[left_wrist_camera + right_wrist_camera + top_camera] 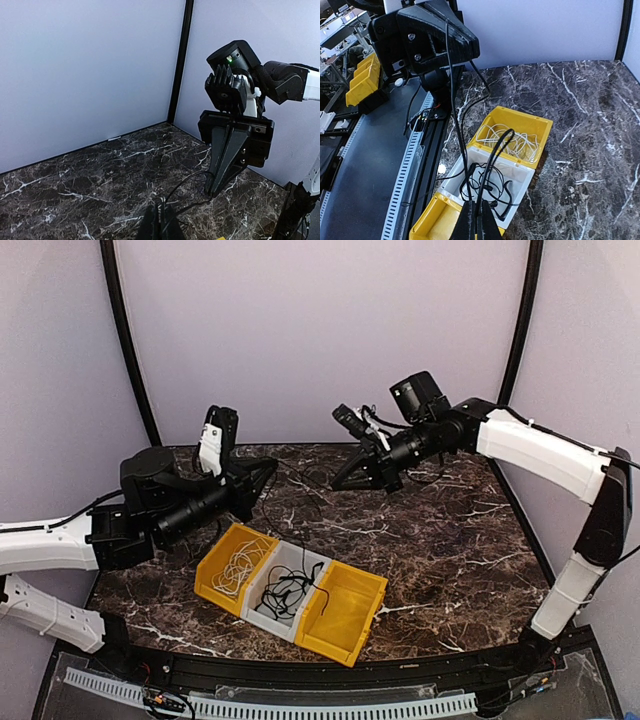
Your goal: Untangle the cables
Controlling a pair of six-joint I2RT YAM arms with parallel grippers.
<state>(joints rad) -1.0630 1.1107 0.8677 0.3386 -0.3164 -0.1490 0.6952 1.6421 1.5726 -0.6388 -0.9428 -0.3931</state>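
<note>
Left arm: my left arm point(190, 508) comes in from the left edge. Its forearm is about level above the counter point(450, 540), and the wrist points toward the middle, behind the row of bins.
Left jaws: pinched fully together on a thin black cable point(182, 180), which leaves their tip and runs across to the right jaws.
Right arm: my right arm point(530, 450) rises at the right edge, bends at a high elbow, then slopes down and to the left. Its tip faces the left one, near it but apart.
Right jaws: closed tight on the same black cable. A thin strand runs from the tip toward the left jaws, and a thicker loop arches over the bins.
Held cable's path: from between the two tips it hangs down toward the white bin point(262, 618). I cannot follow which strand ends where.
Black cables: the black cables point(285, 590) lie in a loose curly heap in the white bin, the middle of the three.
White cables: the white cables point(237, 565) lie coiled in the left yellow bin point(210, 588), which touches the white bin.
Third bin: the right yellow bin point(338, 640) touches the white bin's other side.
In the way: the three bins sit below the stretched cable. Black corner posts point(130, 350) stand behind both wrists. A slotted white duct point(300, 706) runs along the near edge.
</note>
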